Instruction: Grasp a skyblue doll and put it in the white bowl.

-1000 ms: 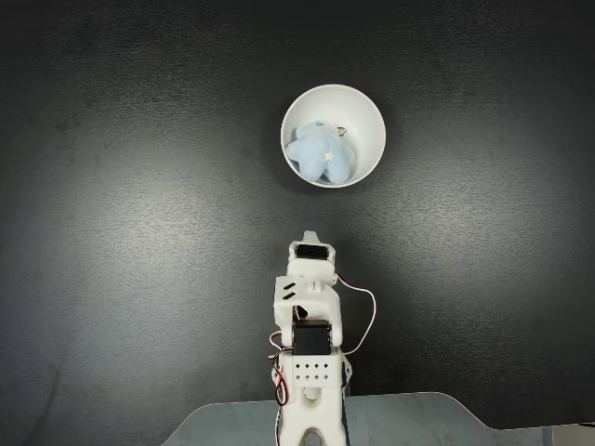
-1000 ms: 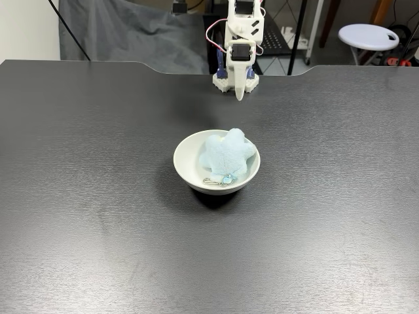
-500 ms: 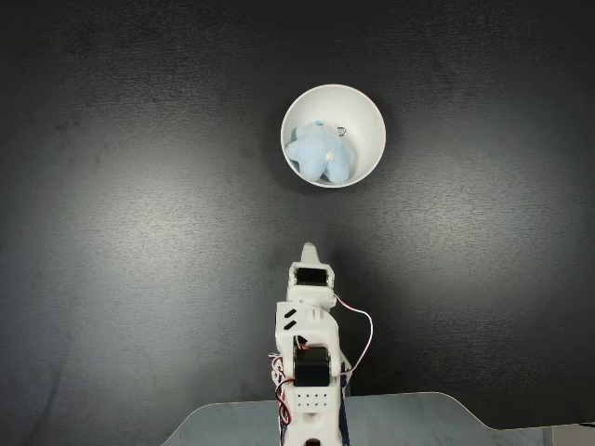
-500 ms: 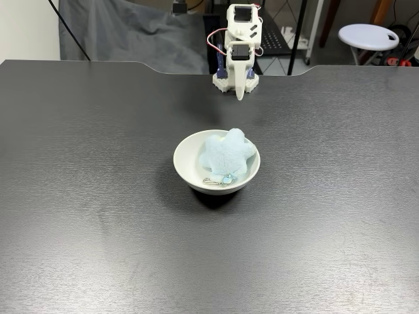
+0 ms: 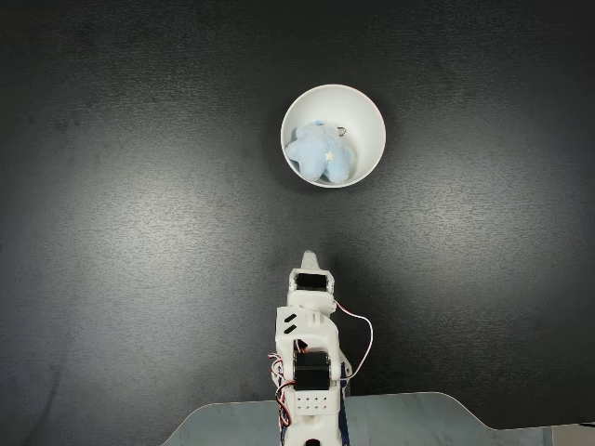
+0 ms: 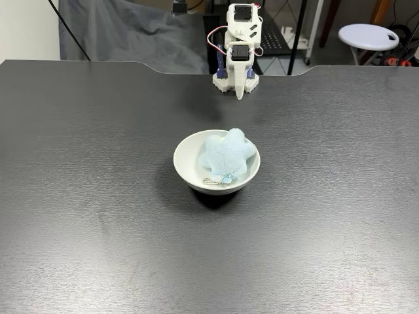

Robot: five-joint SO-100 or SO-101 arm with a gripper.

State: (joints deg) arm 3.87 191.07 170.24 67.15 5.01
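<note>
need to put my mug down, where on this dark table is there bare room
The dark table is bare on both sides of the glossy white bowl, which holds the fluffy sky-blue star plush, and across the near strip in front of it. The only crowded spot is the far edge, where the white arm folds with its pincer pointing down.

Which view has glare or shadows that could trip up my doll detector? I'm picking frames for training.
In a fixed view from above, the black table has pale glare patches on its left and right, and the white bowl shades part of the skyblue doll. In a fixed view facing the arm, broad sheen washes the table grey and a dark shadow pools under the bowl; both look sharp.
</note>
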